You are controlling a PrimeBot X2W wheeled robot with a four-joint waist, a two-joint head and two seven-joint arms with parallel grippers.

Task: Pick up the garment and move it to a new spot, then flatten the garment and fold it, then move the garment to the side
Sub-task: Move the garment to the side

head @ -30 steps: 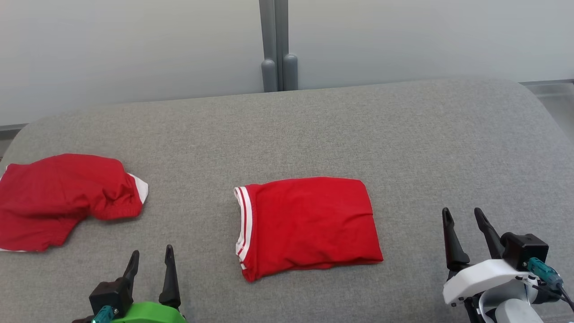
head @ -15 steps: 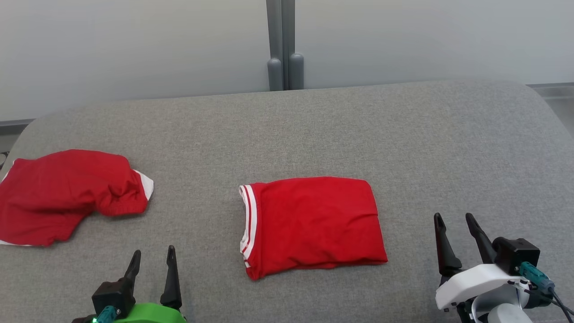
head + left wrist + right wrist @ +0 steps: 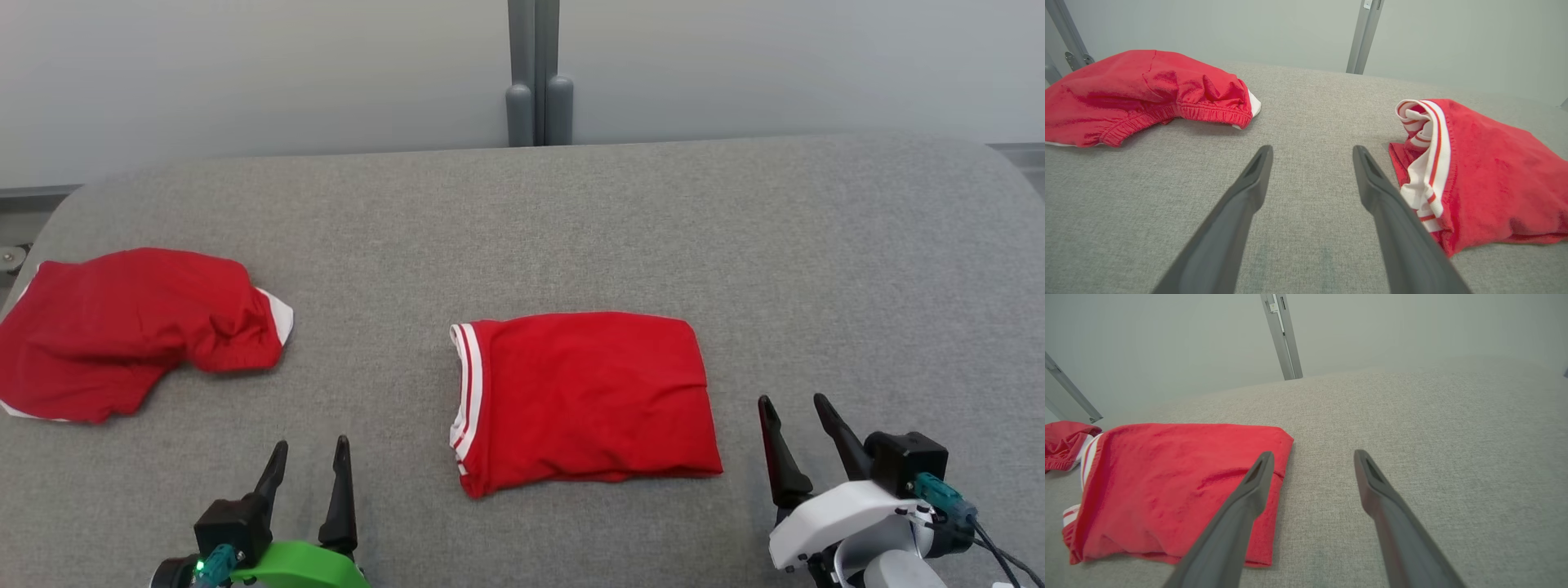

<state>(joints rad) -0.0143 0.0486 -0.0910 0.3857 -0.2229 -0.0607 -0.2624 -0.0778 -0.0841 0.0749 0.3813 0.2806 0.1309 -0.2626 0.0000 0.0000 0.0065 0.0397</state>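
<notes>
Folded garment [image 3: 584, 400] lies flat on the grey surface [image 3: 571, 220], near the front edge and about midway between the two grippers. It is a rough rectangle with its long axis running left-right across the surface. The white-striped hem points to the robot's left, the plain folded edge to the right. The near edge is slightly skewed, with the front-left corner closest to the robot.

Second red garment [image 3: 139, 331] sits crumpled at the far left, well apart from the folded one.

Left gripper [image 3: 311, 443] has its fingers spread wide and holds nothing. It is over bare surface, front-left of the striped hem and not touching it.

Right gripper [image 3: 791, 399] is also spread wide and empty, just beside the garment's right edge, with a gap visible in the head view.

View differences:
- Head view gives the full outline and both garments' spacing.
- Left wrist view shows the hem end-on, with several striped layers stacked and curling open at the far corner. It also shows the elastic waistband on the crumpled piece.
- Right wrist view shows the plain folded edge; the inner finger overlaps that edge in the picture, and I can't tell whether it touches.
</notes>
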